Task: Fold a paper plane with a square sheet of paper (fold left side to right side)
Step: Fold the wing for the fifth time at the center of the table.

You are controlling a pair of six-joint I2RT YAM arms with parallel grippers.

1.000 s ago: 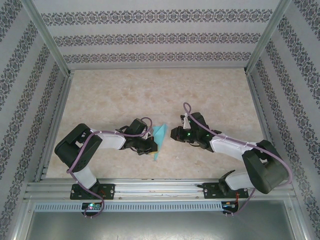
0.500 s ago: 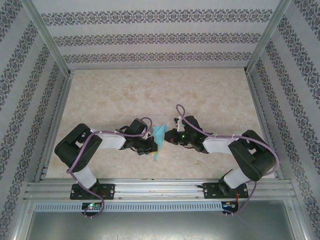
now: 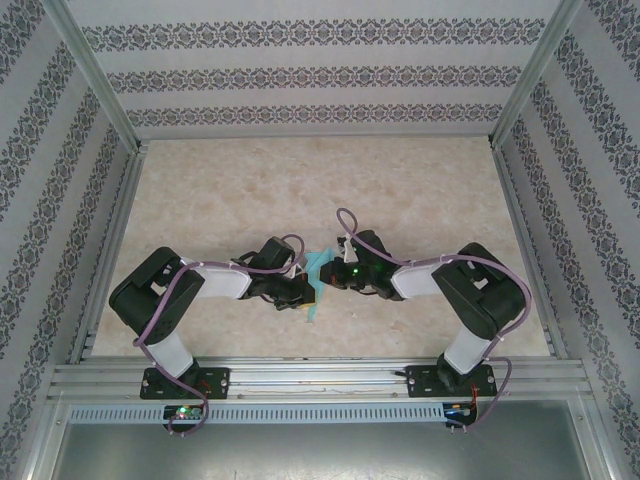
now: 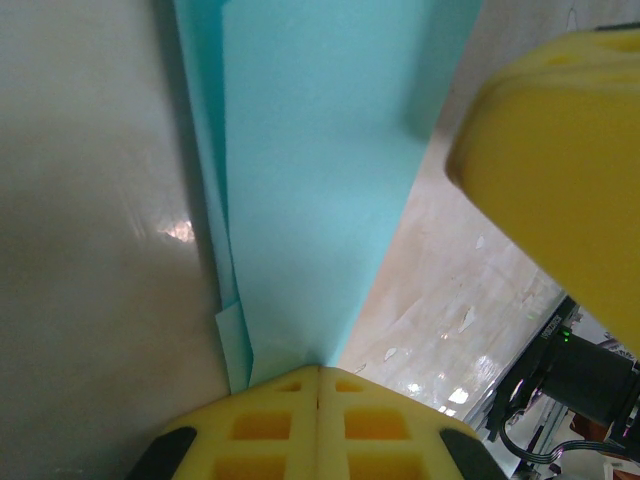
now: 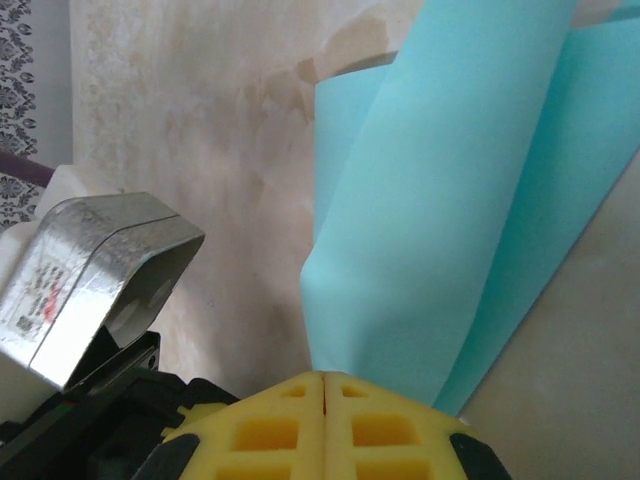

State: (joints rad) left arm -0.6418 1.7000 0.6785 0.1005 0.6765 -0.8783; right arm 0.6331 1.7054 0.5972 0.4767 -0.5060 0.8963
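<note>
- Turquoise paper plane [image 3: 320, 263] sits about midway between the bench's left and right edges, nearer the near edge than the far one. Its long point aims at the near rail [image 3: 320, 372].
- The left gripper [image 3: 303, 290] is at the plane's left edge. In the left wrist view its yellow pads [image 4: 318, 378] are pressed together on the paper [image 4: 320, 180], which fans away from their seam in flat layers.
- The right gripper [image 3: 330, 277] meets the plane's right edge. In the right wrist view it is likewise shut, but empty, with its tips at the paper [image 5: 440, 220], which rises from it in loose, curved layers.
- Broad marbled bench [image 3: 400, 180] stretches from the plane to the far edge and out to both side edges. Both arms crowd the strip along the near edge.
- A second ago the right gripper stood apart from the plane, with bench showing between them. It has since swung in leftward and come up to the paper with its fingers already shut, its elbow folding closer to the middle. The left arm has not shifted.
</note>
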